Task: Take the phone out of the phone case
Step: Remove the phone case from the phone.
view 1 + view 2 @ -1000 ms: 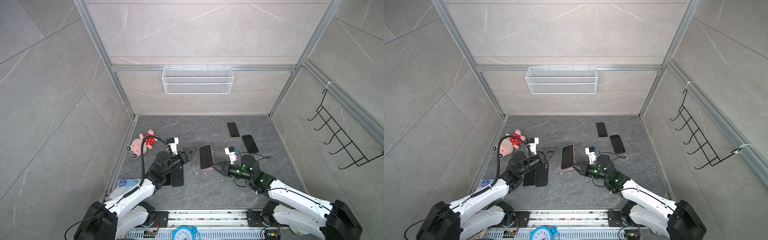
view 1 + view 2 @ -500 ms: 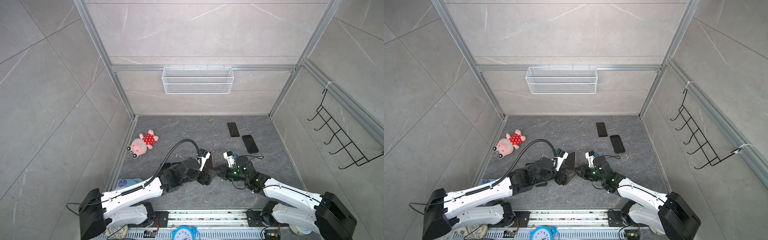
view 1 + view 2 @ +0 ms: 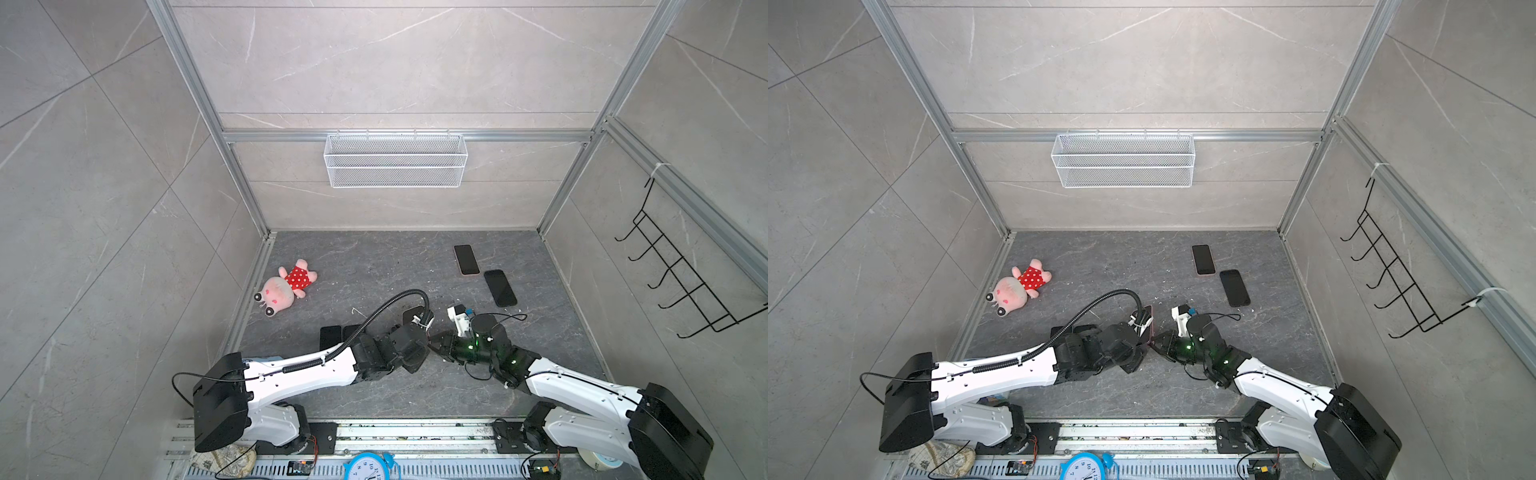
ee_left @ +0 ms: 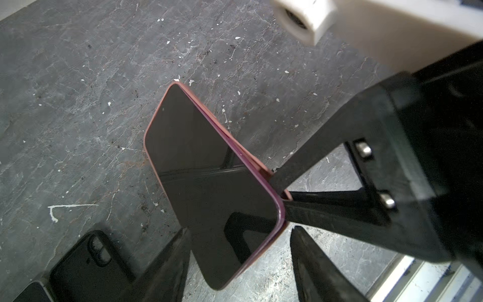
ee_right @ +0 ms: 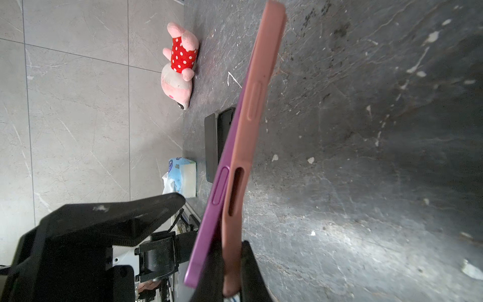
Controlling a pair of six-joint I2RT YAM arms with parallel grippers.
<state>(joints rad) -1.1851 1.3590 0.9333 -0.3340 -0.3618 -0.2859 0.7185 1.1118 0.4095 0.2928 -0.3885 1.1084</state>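
Note:
A purple phone (image 5: 222, 167) stands tilted on edge above the floor, partly peeled out of its pink phone case (image 5: 261, 78). My right gripper (image 5: 231, 251) is shut on the case's wall, with one finger wedged between phone and case. The phone's dark screen (image 4: 209, 170) faces my left gripper (image 4: 239, 232), which is open, its fingers either side of the phone's near end. In both top views the two grippers meet at mid-floor, the left gripper (image 3: 419, 332) against the right gripper (image 3: 436, 338); a pink sliver of the case (image 3: 1148, 322) shows between them.
Two black phones (image 3: 466, 259) (image 3: 500, 287) lie at the back right. Two dark phones or cases (image 3: 331, 336) lie just behind my left arm. A pink plush pig (image 3: 286, 286) sits by the left wall, with a tissue pack (image 5: 183, 175) nearer the front. A wire basket (image 3: 395, 160) hangs on the back wall.
My left arm swung from the left side across to the phone, and its jaws have narrowed around it. The right gripper has tipped the cased phone up on edge.

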